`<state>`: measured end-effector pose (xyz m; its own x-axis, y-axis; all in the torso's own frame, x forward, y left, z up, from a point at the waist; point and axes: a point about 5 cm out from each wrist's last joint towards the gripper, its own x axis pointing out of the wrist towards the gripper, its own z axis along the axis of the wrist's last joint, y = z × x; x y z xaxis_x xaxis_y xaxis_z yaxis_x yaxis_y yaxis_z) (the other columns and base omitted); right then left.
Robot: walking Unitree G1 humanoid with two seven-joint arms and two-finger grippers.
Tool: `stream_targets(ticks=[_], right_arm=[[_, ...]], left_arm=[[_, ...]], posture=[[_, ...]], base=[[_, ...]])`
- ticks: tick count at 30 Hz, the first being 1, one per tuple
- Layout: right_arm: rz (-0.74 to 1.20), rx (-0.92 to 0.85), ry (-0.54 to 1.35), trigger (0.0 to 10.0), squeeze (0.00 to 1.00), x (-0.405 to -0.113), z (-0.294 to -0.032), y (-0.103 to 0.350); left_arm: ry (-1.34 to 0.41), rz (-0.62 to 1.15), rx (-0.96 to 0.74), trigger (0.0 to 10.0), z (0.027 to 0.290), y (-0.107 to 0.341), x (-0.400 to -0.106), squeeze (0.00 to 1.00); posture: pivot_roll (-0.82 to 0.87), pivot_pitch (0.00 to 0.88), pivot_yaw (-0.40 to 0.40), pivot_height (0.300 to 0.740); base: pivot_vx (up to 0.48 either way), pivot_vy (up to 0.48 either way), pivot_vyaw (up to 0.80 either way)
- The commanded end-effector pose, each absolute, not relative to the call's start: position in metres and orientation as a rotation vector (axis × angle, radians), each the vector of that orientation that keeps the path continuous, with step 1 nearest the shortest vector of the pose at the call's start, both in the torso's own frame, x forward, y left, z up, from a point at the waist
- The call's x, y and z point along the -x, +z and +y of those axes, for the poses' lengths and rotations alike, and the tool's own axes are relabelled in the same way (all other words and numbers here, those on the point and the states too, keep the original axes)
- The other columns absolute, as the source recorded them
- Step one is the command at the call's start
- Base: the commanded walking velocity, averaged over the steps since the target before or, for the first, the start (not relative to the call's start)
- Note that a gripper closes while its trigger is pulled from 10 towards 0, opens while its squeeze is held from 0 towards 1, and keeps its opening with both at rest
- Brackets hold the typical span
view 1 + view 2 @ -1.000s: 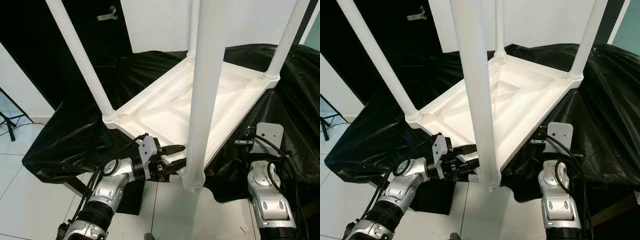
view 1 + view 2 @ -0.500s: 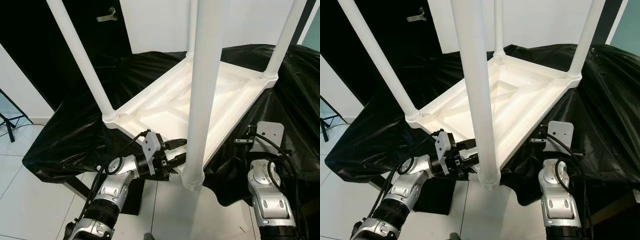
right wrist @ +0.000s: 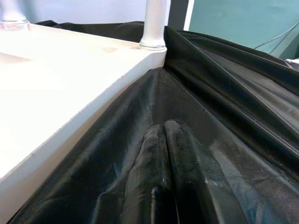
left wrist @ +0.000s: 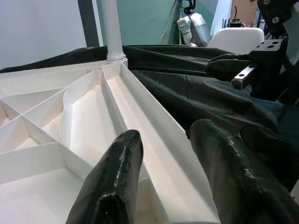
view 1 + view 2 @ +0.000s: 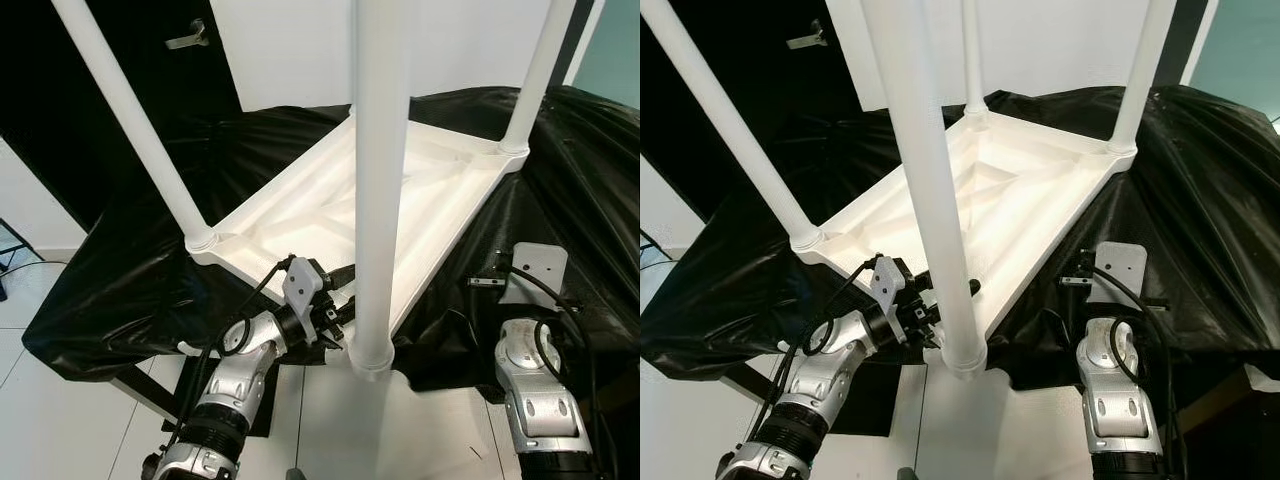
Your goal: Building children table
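On black cloth: upturned white table | left pincer parted astride rim | right pincer clenched

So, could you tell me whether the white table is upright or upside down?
Upside down: the white table shows its ribbed underside, legs pointing up.
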<state>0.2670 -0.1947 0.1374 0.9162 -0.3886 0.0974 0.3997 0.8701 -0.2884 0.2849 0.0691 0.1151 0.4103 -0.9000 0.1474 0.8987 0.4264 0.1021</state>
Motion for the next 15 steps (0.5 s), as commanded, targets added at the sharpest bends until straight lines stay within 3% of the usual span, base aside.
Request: stream_targets(ticks=[1, 9, 15], right_arm=[[-0.043, 0.296, -0.409, 10.0, 0.0, -0.268, -0.193, 0.138], [-0.041, 0.298, -0.41, 10.0, 0.0, -0.268, -0.193, 0.138], [-0.036, 0.299, -0.408, 10.0, 0.0, -0.269, -0.193, 0.137]], left_arm=[[-1.054, -0.168, -0.013, 10.0, 0.074, 0.11, -0.287, 0.0], [-1.001, -0.144, -0.021, 10.0, 0.078, 0.109, -0.294, 0.0], [-1.169, -0.025, 0.027, 10.0, 0.092, 0.098, -0.281, 0.0]], posture=[[-0.07, 0.0, 0.091, 0.74], [-0.07, 0.0, 0.092, 0.74], [-0.07, 0.0, 0.094, 0.74]], base=[[0.0, 0.0, 0.0], [0.0, 0.0, 0.0], [0.0, 0.0, 0.0]])
